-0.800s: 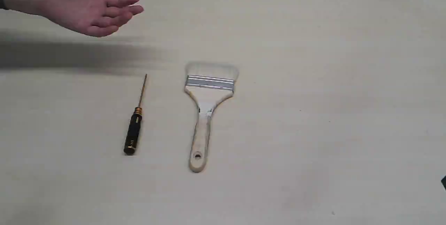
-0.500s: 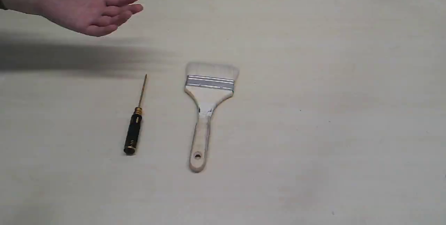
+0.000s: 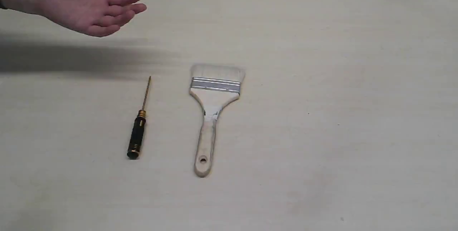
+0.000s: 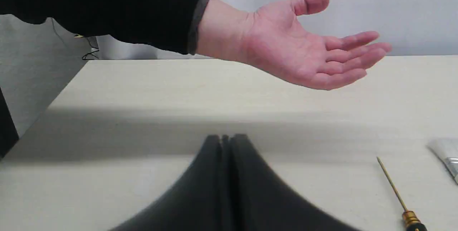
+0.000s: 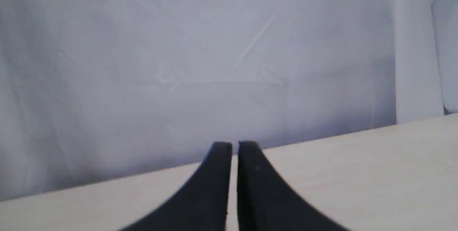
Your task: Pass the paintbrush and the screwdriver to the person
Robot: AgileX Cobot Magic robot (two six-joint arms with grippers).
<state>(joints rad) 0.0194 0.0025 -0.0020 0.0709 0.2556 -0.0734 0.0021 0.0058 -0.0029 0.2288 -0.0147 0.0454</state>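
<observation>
While both tools lie flat on the table [image 3: 340,116], the paintbrush [image 3: 214,102] runs 6 to 12 o'clock, bristles far; the screwdriver [image 3: 137,131] at its 9 points its tip to 12, well apart from the left gripper [image 4: 225,138] (clenched, empty). The right gripper [image 5: 234,146] is nearly clenched, empty. The person's hand [image 3: 82,9] hovers palm-up at 11; nothing on the table has shifted

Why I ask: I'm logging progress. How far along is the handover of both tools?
Done: nothing yet. The paintbrush and the screwdriver lie side by side, apart, on the table, and the person's hand is open and empty. In hand: nothing; the left end effector and right end effector are both shut on nothing. Left: pick up and hand over each tool.
</observation>
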